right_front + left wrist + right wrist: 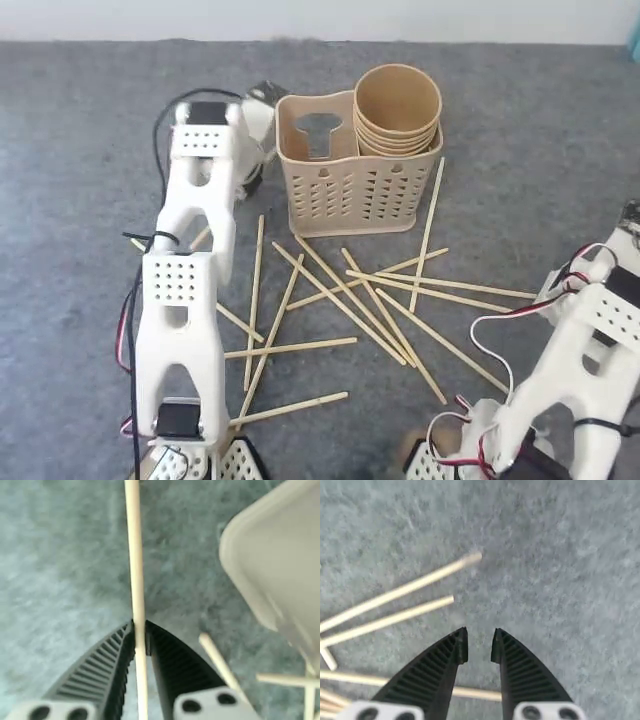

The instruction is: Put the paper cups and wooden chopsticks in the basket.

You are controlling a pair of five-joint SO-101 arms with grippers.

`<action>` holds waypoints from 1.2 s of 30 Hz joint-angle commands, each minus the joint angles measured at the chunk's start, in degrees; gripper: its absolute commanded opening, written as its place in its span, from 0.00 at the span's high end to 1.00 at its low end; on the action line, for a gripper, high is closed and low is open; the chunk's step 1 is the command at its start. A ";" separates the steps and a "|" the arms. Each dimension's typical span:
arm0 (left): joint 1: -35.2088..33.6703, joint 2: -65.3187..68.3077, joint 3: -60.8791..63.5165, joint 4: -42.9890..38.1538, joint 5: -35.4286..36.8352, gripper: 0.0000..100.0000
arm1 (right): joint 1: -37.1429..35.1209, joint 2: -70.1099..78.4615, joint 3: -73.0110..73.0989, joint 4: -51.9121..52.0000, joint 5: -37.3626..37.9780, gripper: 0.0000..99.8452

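- We see the left gripper (139,625) clamped on one chopstick (134,555), low over the grey carpet (540,150), just beside the basket (350,190) at its left corner.
- The stacked paper cups (397,105) sit in the basket's right compartment, rims above its wall.
- Loose chopsticks (340,300) lie crisscrossed on the carpet in front of the basket.
- One long stick (430,235) runs by the basket's right front corner; we cannot tell whether it leans or lies flat.
- The right arm (580,360) sits well off the basket's front right.
- The right gripper (479,645) has its jaws a narrow gap apart, gripping nothing, above carpet near two stick ends (420,582).
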State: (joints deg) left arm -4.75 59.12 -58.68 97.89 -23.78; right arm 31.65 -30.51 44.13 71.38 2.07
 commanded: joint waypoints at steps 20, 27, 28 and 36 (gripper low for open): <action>-8.70 -30.59 -9.89 2.64 15.56 0.99 | -15.43 -25.98 11.96 11.56 10.20 0.91; -11.43 -39.47 -9.27 2.81 18.02 0.99 | -18.59 -17.10 11.96 1.19 1.93 0.91; -11.69 -41.41 -8.40 2.81 18.02 0.99 | -19.21 -15.08 11.96 -0.57 0.62 0.91; -12.13 -68.84 17.45 2.55 17.05 0.99 | -21.93 -4.35 11.96 -12.26 0.18 0.91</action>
State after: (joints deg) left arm -16.88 3.47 -50.42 98.68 -6.64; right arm 10.55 -37.54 56.62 63.74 1.54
